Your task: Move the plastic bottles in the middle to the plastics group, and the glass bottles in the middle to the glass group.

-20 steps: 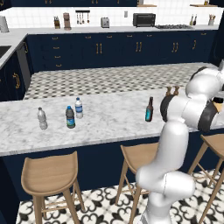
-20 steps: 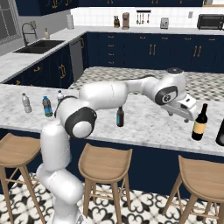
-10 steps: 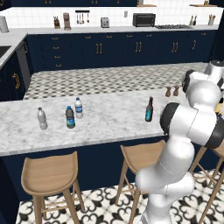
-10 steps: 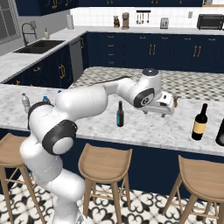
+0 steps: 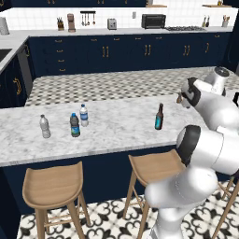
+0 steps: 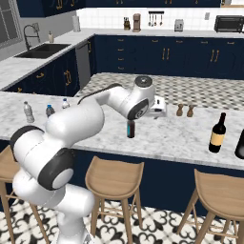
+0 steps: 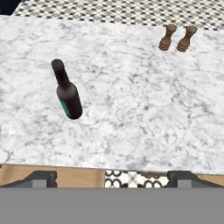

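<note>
Hovering with my end effector (image 7: 111, 175) spread and empty; the brown long-necked bottle (image 7: 68, 92) stands upright on the bench (image 7: 131, 109), well apart from the stubby brown mills (image 7: 177, 38); rigid, slick, breakable glass, I judge, so grip its wide body.

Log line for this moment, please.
gripper: open, empty, above counter edge | slim brown long-necked bottle with teal label: upright, untouched | two stubby brown mills: beyond it

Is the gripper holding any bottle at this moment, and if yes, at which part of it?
Nothing is held. The gripper is open, and the brown bottle stands apart from it on the counter.
</note>
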You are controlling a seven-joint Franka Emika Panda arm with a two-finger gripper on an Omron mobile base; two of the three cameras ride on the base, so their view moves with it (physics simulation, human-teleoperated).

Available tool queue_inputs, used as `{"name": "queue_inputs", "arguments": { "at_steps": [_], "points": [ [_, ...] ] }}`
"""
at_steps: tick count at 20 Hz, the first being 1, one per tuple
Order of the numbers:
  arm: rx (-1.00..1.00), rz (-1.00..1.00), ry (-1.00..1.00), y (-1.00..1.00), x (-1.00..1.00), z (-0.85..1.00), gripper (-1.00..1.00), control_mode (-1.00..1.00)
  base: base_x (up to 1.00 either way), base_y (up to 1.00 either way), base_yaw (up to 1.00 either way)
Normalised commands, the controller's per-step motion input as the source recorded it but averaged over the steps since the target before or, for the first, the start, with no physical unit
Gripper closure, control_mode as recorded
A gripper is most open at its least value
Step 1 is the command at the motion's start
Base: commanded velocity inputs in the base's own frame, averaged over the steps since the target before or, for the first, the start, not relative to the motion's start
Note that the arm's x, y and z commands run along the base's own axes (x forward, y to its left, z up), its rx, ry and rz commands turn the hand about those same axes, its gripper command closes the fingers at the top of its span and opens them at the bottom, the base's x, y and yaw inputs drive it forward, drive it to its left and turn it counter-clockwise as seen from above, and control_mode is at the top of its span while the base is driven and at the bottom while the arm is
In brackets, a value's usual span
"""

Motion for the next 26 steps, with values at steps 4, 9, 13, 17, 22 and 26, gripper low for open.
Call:
{"name": "queue_inputs", "arguments": {
  "at_steps": [4,9,13,17,22,26],
  "points": [
    [0.05,0.00,-0.02,0.73,0.48,0.07,-1.00,-1.00,0.00,0.00,0.00],
    [0.00,0.00,0.00,0.68,0.47,-0.05,-1.00,-1.00,0.00,0.00,0.00],
    [0.00,0.00,0.03,0.11,0.58,0.00,-1.00,-1.00,0.00,0.00,0.00],
    [0.00,0.00,0.10,0.05,0.27,-0.13,-1.00,-1.00,0.00,0.00,0.00],
    [0.00,0.00,0.03,0.04,0.00,-0.16,-1.00,-1.00,0.00,0.00,0.00],
    [0.01,0.00,0.01,0.20,0.29,-0.32,-1.00,-1.00,0.00,0.00,0.00]
  ]
}}
